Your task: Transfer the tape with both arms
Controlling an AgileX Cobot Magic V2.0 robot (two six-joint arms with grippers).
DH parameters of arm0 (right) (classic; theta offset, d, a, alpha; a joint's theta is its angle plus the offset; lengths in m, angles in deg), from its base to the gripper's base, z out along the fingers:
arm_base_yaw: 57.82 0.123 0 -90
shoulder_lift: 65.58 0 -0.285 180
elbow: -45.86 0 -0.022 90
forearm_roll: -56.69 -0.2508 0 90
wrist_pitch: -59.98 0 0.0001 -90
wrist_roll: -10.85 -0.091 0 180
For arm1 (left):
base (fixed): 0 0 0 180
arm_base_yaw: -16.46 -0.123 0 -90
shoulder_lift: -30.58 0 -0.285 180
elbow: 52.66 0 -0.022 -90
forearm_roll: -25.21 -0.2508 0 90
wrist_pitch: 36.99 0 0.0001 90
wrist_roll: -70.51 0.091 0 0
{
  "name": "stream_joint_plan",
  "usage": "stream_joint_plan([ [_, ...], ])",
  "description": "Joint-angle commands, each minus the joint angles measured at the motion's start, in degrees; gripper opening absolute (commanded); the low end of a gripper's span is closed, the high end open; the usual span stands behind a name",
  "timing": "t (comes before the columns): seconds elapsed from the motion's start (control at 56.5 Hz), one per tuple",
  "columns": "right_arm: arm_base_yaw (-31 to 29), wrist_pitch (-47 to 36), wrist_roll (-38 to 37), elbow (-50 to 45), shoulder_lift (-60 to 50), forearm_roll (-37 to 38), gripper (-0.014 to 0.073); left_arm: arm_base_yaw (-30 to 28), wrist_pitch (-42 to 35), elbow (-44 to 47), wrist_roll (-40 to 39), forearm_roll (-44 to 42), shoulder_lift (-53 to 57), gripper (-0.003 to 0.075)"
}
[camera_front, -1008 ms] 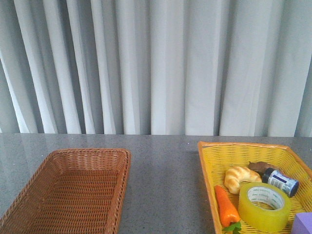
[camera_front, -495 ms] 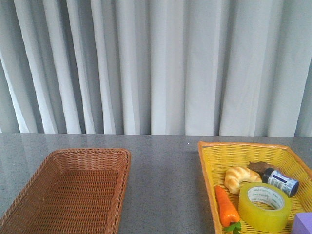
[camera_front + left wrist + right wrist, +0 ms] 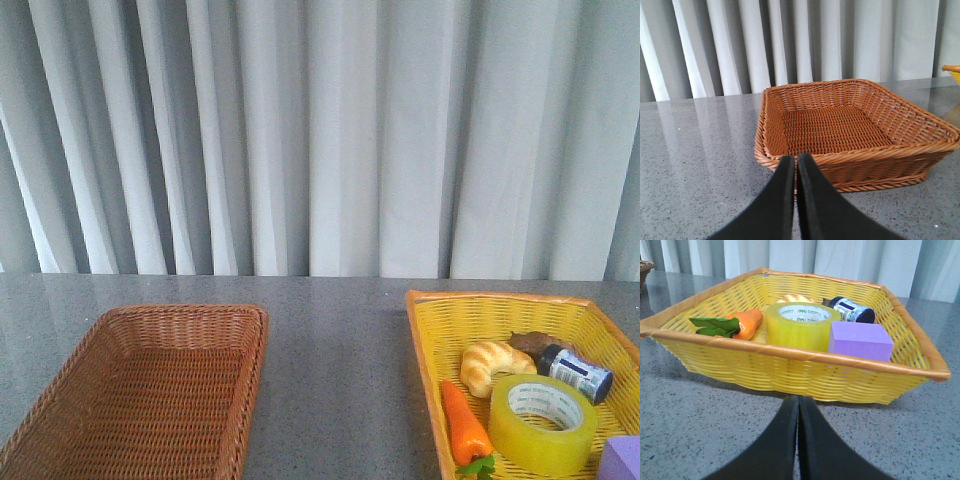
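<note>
1. Nearest, the right gripper (image 3: 798, 405) has its fingers pressed together, above the table just outside the yellow basket (image 3: 790, 356).
2. Straight ahead, over that wall, the tape (image 3: 800, 325) lies flat, core hole up, between carrot (image 3: 742, 324) and purple block (image 3: 860, 340).
3. Farther off, the left gripper (image 3: 796, 164), also closed, faces the brown basket (image 3: 850, 150); the right arm is nearer.

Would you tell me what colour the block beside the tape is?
The block is light purple, clearest in the right wrist view.
</note>
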Motion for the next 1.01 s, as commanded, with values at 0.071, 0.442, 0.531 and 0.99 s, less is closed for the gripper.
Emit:
stream_joint_plan([
  [0.071, 0.1, -4.2, 0.3, -0.2, -0.5, 0.4, -0.0007, 0.2, -3.8, -0.4, -0.5, 0.1, 0.9, -0.0006],
  [0.442, 0.1, -31.4, -8.4, -0.2, -0.5, -14.0, -0.0007, 0.1, -19.6, -0.5, 1.9, -4.7, 0.9, -0.0006],
  [0.531, 0.1, -46.0, -11.3, 0.5, -0.5, -18.2, -0.0007, 0.1, -30.0, -1.0, -1.9, -4.7, 0.9, -0.0006],
  [0.99, 0.1, -38.0, 10.7, 36.7, 24.8, -18.9, -0.0007, 0.0, -39.8, -29.6, 31.5, 29.1, -18.5, -0.0006],
])
